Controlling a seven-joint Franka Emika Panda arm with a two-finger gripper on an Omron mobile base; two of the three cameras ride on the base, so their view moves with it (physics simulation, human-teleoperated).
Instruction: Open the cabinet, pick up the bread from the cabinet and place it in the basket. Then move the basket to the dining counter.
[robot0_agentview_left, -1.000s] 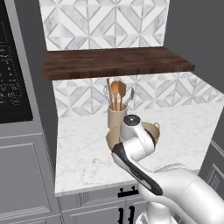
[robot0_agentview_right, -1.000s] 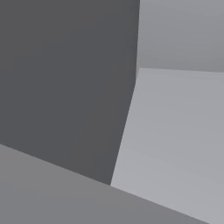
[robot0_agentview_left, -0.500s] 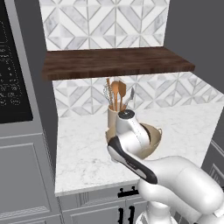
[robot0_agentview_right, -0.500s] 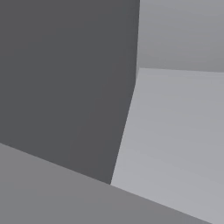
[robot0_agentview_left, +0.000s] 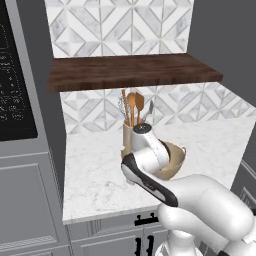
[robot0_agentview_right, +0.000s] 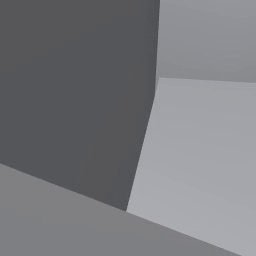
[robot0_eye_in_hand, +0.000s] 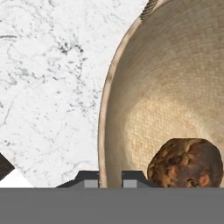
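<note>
— Arm posture first: how is the white arm with dark joints (robot0_agentview_left: 165, 175) set?

— It is raised from the lower right of the left base view and folded forward over the white grey-veined marble worktop (robot0_agentview_left: 95, 170). Its wrist is bent down at the near-left rim of the tan, round woven basket (robot0_agentview_left: 175, 161), just in front of the beige utensil cup holding wooden spoons (robot0_agentview_left: 131, 134).

— And the two-finger gripper?

— In the hand view the gripper (robot0_eye_in_hand: 111, 179) is seen at the bottom, its two dark fingertips (robot0_eye_in_hand: 90, 180) set closely on either side of the basket's rim, one outside the wall and one inside. The jaws are drawn nearly together and appear clamped on that rim, though the contact itself is cut off at the frame edge, so this is said with some caution.

— Where is the bread?

— The small, lumpy golden-brown loaf of bread (robot0_eye_in_hand: 187, 162) is lying inside the basket, low on its woven floor, just beside the inner fingertip. A loop handle (robot0_eye_in_hand: 149, 9) is seen at the rim's far end.

— The shelf?

— The dark brown wood-grain board of the open shelf is seen above the worktop, against the geometric tiled wall (robot0_agentview_left: 120, 25).
</note>
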